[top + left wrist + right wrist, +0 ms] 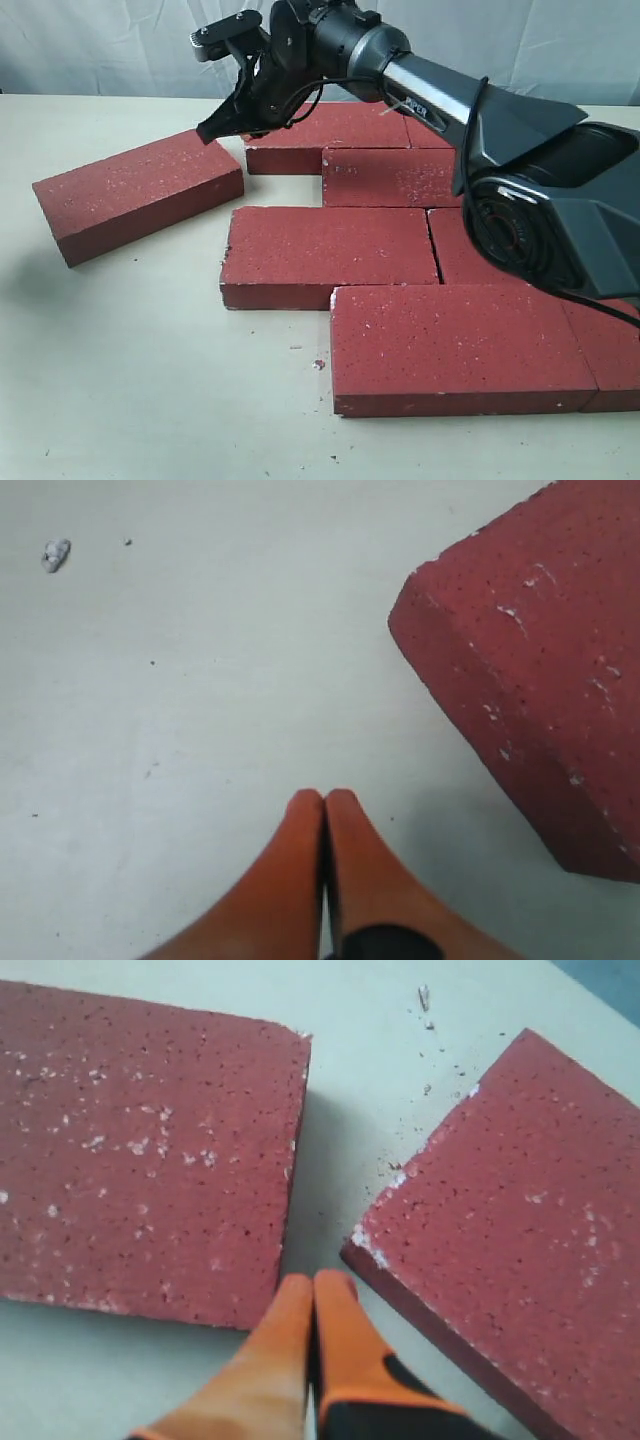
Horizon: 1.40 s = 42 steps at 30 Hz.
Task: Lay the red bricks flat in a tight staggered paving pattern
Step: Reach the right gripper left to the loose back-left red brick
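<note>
Several red bricks lie flat in staggered rows at the right: a middle brick [328, 255], a front brick [460, 350] and a back brick [325, 135]. One loose brick [140, 195] lies angled on the left, apart from them. My right gripper [208, 133] reaches across from the right and is shut and empty at the loose brick's far corner. In the right wrist view its tips [313, 1280] sit at the gap between one brick [150, 1150] and another brick [520, 1210]. My left gripper [322, 798] is shut and empty over bare table, beside a brick corner [530, 680].
The pale table [130, 380] extends to the left and front of the bricks. A small crumb [318, 364] lies by the front brick, another crumb [55, 553] shows in the left wrist view, and brick grit [425, 1000] lies between the two bricks. A white backdrop hangs behind.
</note>
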Each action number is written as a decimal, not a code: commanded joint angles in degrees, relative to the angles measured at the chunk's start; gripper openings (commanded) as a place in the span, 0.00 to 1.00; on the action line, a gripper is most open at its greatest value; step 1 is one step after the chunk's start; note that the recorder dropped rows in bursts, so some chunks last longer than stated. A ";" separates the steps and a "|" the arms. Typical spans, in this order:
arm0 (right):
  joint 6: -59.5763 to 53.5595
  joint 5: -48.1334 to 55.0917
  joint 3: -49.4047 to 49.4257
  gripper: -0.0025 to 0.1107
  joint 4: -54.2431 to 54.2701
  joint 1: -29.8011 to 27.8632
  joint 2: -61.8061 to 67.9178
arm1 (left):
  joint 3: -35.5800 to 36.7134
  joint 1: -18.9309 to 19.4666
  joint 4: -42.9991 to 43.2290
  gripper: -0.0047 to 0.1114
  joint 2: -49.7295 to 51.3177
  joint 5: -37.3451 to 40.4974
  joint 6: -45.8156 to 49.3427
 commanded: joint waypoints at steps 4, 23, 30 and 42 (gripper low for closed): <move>24.37 -5.55 -0.55 0.01 -8.22 0.63 3.31 | 0.08 0.15 -2.59 0.04 0.46 -0.76 2.16; 32.00 -7.81 -0.55 0.01 -11.77 0.66 6.19 | 0.08 0.05 -29.01 0.04 5.79 0.29 28.00; 33.85 -8.05 -0.55 0.01 -12.42 0.66 2.93 | 0.08 0.05 -31.46 0.04 5.95 0.82 29.27; 31.76 -2.72 -0.55 0.01 -14.54 2.54 2.77 | 0.08 0.05 -31.46 0.04 6.04 1.54 30.40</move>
